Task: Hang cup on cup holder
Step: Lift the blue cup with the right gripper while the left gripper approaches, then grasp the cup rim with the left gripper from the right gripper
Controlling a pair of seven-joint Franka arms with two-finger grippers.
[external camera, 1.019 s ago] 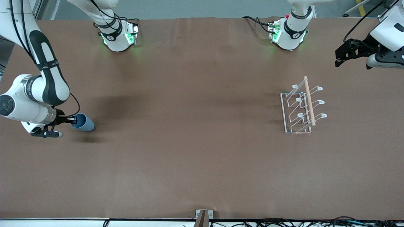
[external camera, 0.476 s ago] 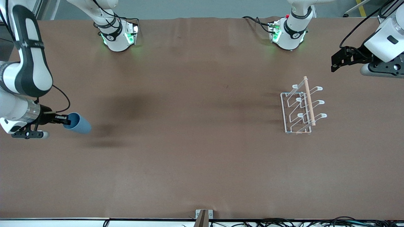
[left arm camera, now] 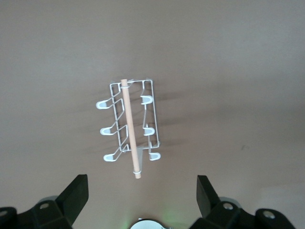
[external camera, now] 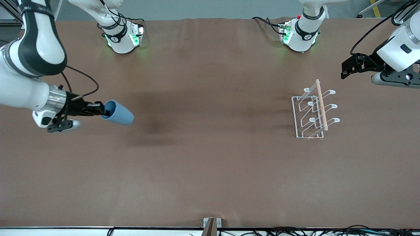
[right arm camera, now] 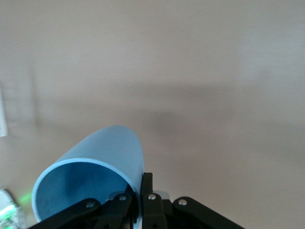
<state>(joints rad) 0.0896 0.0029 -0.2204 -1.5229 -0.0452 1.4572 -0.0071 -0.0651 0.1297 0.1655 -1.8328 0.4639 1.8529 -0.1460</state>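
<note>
The light-blue cup (external camera: 118, 113) hangs on its side in the air over the right arm's end of the table, its open mouth toward my right gripper (external camera: 102, 110). That gripper is shut on the cup's rim; the right wrist view shows one finger inside and one outside the cup (right arm camera: 95, 167). The white wire cup holder (external camera: 313, 112) with its wooden rod stands on the table toward the left arm's end. It also shows in the left wrist view (left arm camera: 129, 125). My left gripper (external camera: 344, 69) is open and empty, in the air near the table's end by the holder.
The two arm bases (external camera: 123, 36) (external camera: 299, 34) stand along the table's edge farthest from the front camera. A small metal bracket (external camera: 212, 223) sits at the nearest edge. The brown table top (external camera: 210, 147) lies between cup and holder.
My right gripper has lifted the cup off the table and carried it toward the table's middle. My left gripper has shifted slightly toward the holder.
</note>
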